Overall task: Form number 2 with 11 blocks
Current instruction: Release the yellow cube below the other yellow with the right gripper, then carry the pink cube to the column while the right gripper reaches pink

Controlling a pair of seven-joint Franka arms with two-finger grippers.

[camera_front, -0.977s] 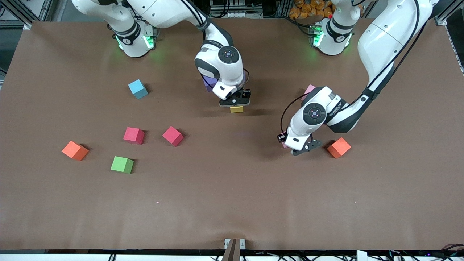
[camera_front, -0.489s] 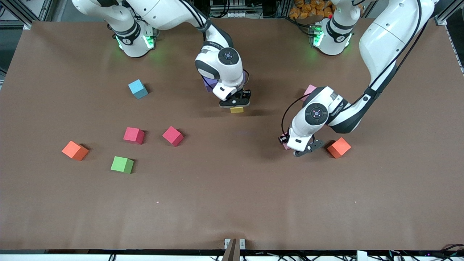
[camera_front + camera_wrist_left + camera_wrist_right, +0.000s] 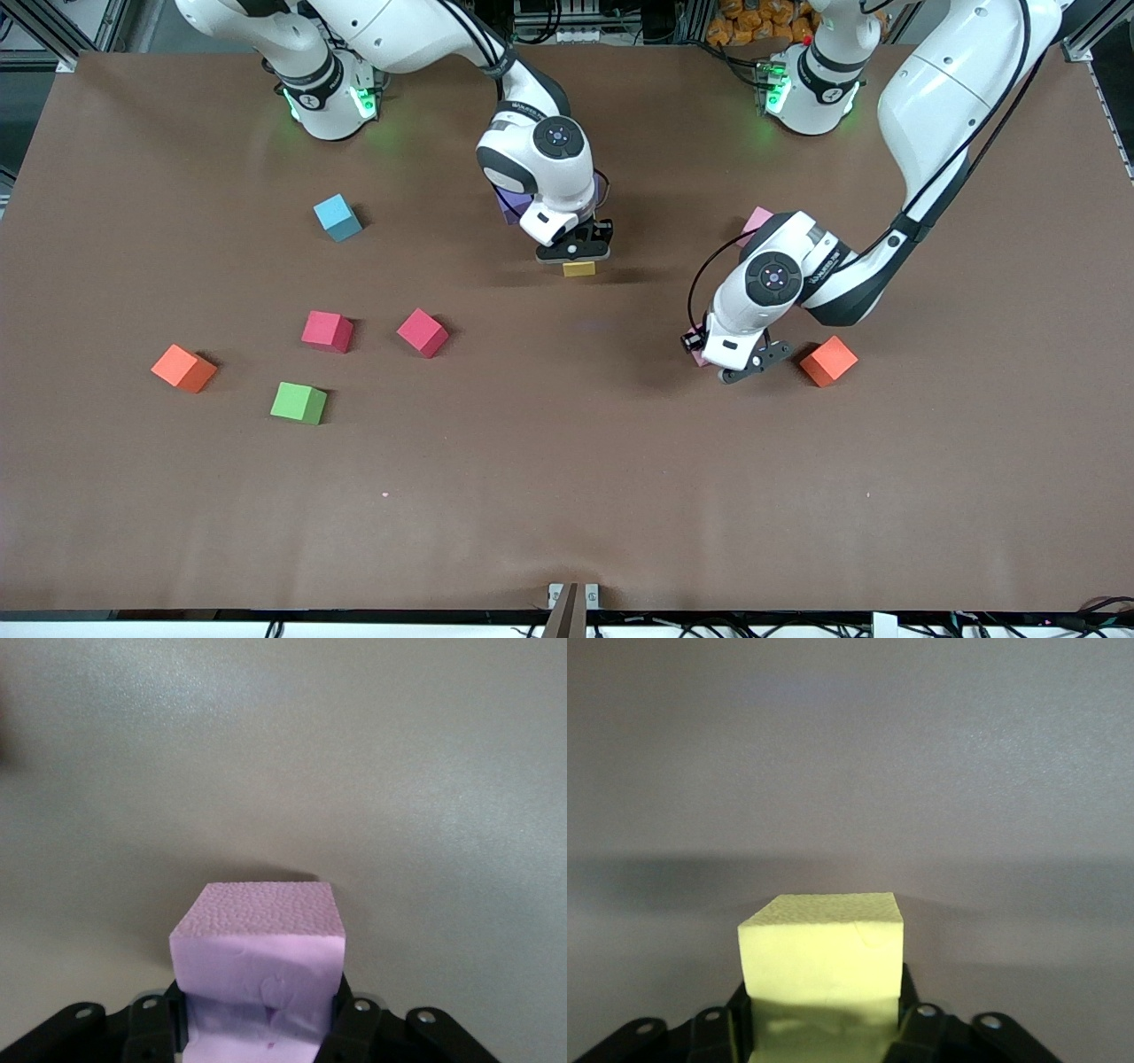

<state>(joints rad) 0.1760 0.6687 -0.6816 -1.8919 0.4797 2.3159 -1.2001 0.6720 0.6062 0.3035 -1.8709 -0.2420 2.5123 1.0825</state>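
The table (image 3: 567, 496) carries loose blocks; no digit is formed. The right gripper (image 3: 574, 254) sits low at the table's middle with a yellow block (image 3: 821, 948) between its fingers; whether it is clamped cannot be determined. The left gripper (image 3: 742, 365) grasps a pink block (image 3: 257, 943), just beside an orange block (image 3: 828, 361). Toward the right arm's end lie the blue block (image 3: 337, 217), two red blocks (image 3: 327, 330), the green block (image 3: 299, 402) and another orange block (image 3: 183, 368).
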